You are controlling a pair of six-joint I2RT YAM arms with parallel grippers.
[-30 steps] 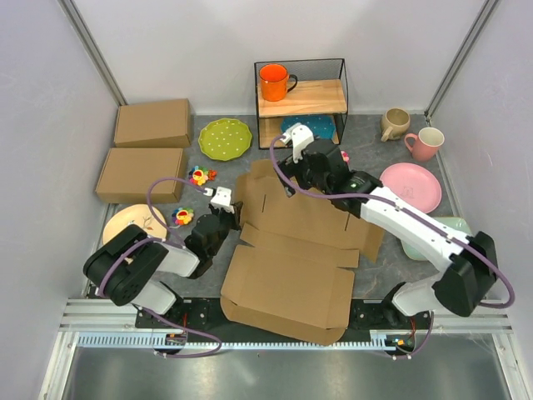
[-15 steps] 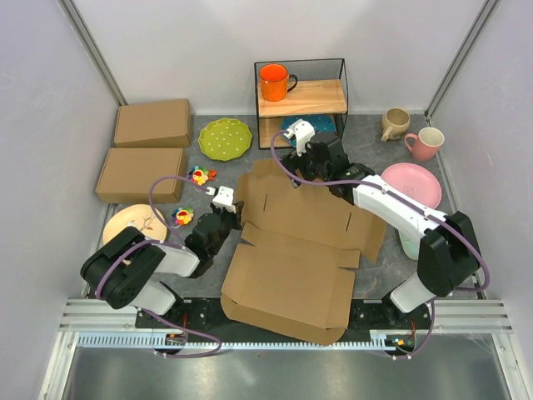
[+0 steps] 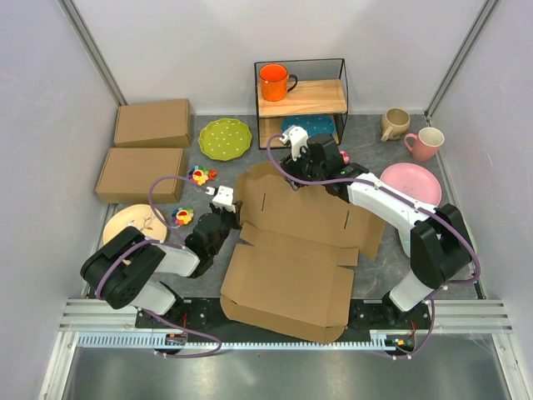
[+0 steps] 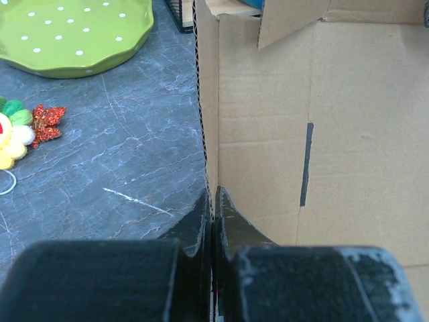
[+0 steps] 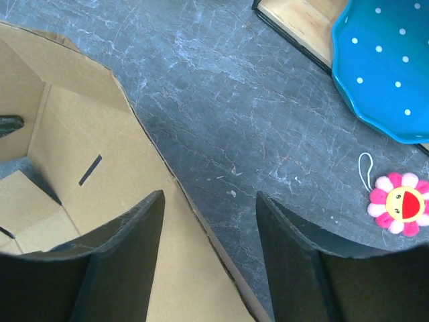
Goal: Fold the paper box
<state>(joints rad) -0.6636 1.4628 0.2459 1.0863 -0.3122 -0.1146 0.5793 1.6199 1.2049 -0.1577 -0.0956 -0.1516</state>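
From above, the right gripper (image 3: 290, 173) has come down lower at the far flap of the paper box (image 3: 291, 275), a plain brown corrugated sheet with slots, half-folded mid-table between the arms; the left gripper (image 3: 230, 218) stays at its left wall. The left wrist view shows its jaws pinched on that upright wall's raw edge. In the right wrist view the jaws stand apart, straddling the flap's rim, near a blue dotted plate (image 5: 389, 67).

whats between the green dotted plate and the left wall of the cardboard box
Bare grey tabletop separates the green dotted plate from the paper box in the left wrist view; the flower toy lies off to one side.
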